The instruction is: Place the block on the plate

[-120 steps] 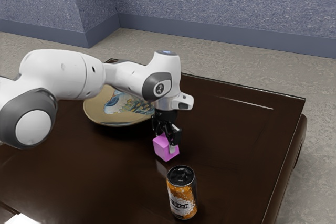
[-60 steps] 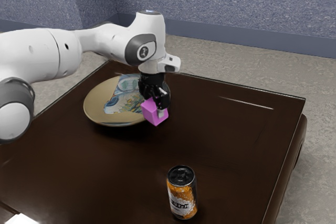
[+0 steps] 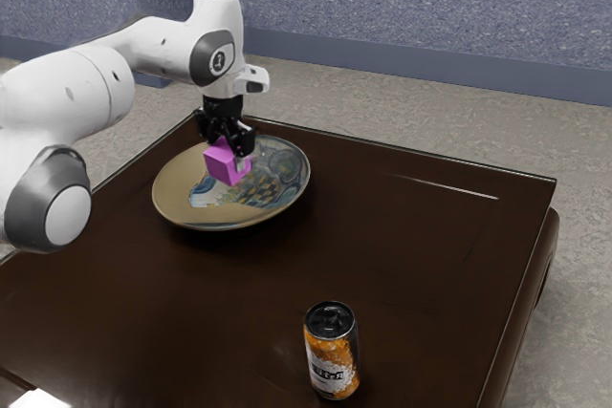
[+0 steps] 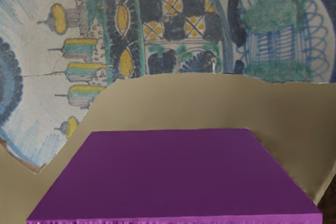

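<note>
Inspected by remote view: my end effector (image 3: 230, 157) is closed on the pink block (image 3: 221, 161), one finger visible against the side of it toward the exterior view's right. The opposite finger is hidden from me by the block. The block is carried slightly tilted over the plate (image 3: 180, 190); whether its underside touches the plate, I cannot tell. From the hand, I find its broad face plain and undamaged, with the plate's bare tan surface directly beyond it.

The plate lies upright on the bench (image 3: 411, 255), near the far corner and close to the edge on the exterior view's left. Its surface is part plain tan, part painted ware in blue, green and yellow, including a checkered panel and a row of small towers. The painted portion has an irregular border.

One orange and white can (image 3: 330, 360), dark-topped, stands upright toward the bench's near side, well apart from the plate and nearer the edge on the exterior view's right. My arm (image 3: 84, 85) enters from the exterior view's left.
</note>
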